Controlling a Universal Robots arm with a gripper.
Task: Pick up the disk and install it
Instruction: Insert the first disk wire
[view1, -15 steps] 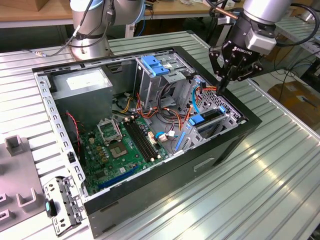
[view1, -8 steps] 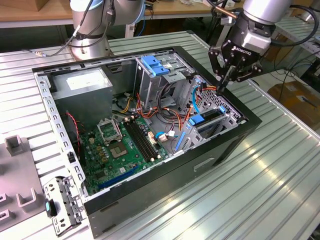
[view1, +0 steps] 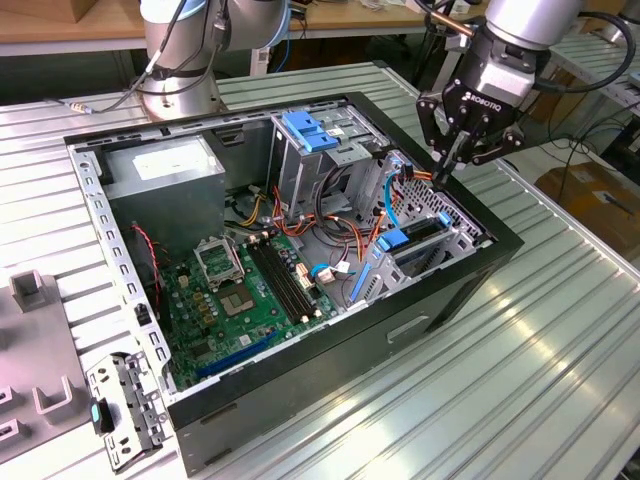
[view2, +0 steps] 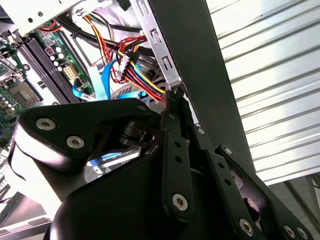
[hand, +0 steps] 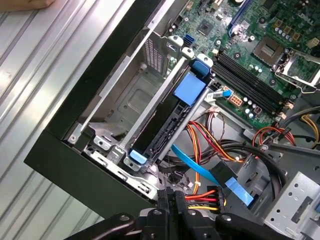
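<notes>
A black open-sided computer case (view1: 300, 385) was laid flat on the ribbed metal tabletop (view1: 530, 370), with a green motherboard (view1: 235, 300) exposed inside it. The disk (view1: 418, 240), a flat slab with blue plastic bracket rails, was seen standing on its edge in a silver metal drive cage (view1: 455, 235) at the case's corner on the exterior view's right. In the first wrist view the disk (hand: 167, 117) was seated between the cage walls, a blue tab showing at each end. The black gripper (view1: 448, 165) was held above the far end of that cage, just inside the case's wall on the exterior view's right. It was apart from the disk. The jaws were nearly closed, and some power wires were most likely clamped between them. A bundle of red, yellow and orange wires (hand: 205, 142) lay at the fingertips, and a flat blue ribbon cable (hand: 197, 167) ran next to it. Farther into the case, an upright metal cage with a blue plastic latch (view1: 305, 130) stood near a large grey box with a white sticker (view1: 165, 165).
</notes>
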